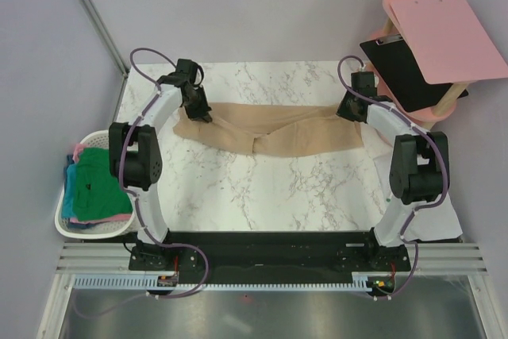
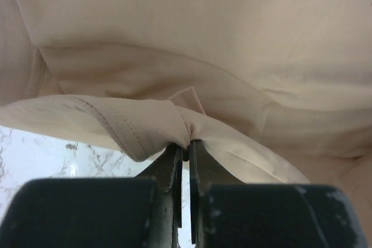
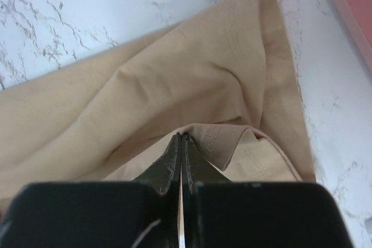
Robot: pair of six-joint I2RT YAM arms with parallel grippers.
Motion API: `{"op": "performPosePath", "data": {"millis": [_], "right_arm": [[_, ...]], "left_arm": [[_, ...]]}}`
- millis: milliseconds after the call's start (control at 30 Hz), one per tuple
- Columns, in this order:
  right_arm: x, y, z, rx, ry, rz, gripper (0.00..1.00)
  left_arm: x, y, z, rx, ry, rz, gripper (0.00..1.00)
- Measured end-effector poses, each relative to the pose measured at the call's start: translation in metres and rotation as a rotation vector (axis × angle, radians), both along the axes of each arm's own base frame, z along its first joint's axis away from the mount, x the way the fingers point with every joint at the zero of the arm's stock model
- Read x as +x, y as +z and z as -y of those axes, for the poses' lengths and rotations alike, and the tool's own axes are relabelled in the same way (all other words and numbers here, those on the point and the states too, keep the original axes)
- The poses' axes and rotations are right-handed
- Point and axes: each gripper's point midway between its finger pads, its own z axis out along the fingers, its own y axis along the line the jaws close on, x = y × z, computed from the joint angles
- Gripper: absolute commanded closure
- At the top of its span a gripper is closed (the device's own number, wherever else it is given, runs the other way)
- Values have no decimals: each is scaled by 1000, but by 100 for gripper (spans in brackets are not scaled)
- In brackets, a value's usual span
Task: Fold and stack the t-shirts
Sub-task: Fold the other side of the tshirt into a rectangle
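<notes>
Top external view showed, at far left, a white slatted laundry basket (image 1: 60,213) holding a heap of green, teal and pink cloth t-shirts (image 1: 99,182), just beside the white marbled desk (image 1: 262,188). Next came the left arm (image 1: 159,113), its jaws pinching the left end of a large tan cloth t-shirt (image 1: 270,131). That shirt lay spread across the far half of the desk, rumpled and creased at its middle.

Left wrist view showed those jaws pressed together on a small folded bit of stitched hem. Further right, the right arm (image 1: 389,125) held the shirt's other end. Right wrist view showed its jaws closed on a thin fold near a corner.

Both pinches looked shallow. Judging from that, a hard or uneven pull between the arms could drag the cloth out of one grip. The bunched middle could also be carried into the fold as a crooked crease if it was not flattened first.
</notes>
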Motion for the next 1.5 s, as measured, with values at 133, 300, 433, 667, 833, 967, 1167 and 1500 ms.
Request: {"op": "performPosePath", "data": {"millis": [133, 300, 433, 667, 833, 967, 1167, 1500], "right_arm": [[12, -9, 0, -3, -2, -1, 100], [12, -11, -1, -3, -1, -5, 100], [13, -11, -2, 3, 4, -1, 100], [13, -10, -6, 20, 19, -2, 100], [12, -10, -8, 28, 26, -2, 100], [12, -10, -8, 29, 27, -2, 100], [12, -10, -10, 35, 33, -3, 100], [12, -10, -11, 43, 41, 0, 100]], "left_arm": [[28, -1, -2, -24, 15, 24, 6], [30, 8, -8, -37, 31, 65, 1], [-2, 14, -11, -46, 34, 83, 17], [-51, 13, -15, -70, 61, 107, 26], [-49, -8, -16, -61, 72, 82, 28], [-42, -27, -18, -43, 83, 60, 31], [-29, -46, -19, -25, 93, 36, 72], [-27, -45, -19, -29, 95, 56, 98]]}}
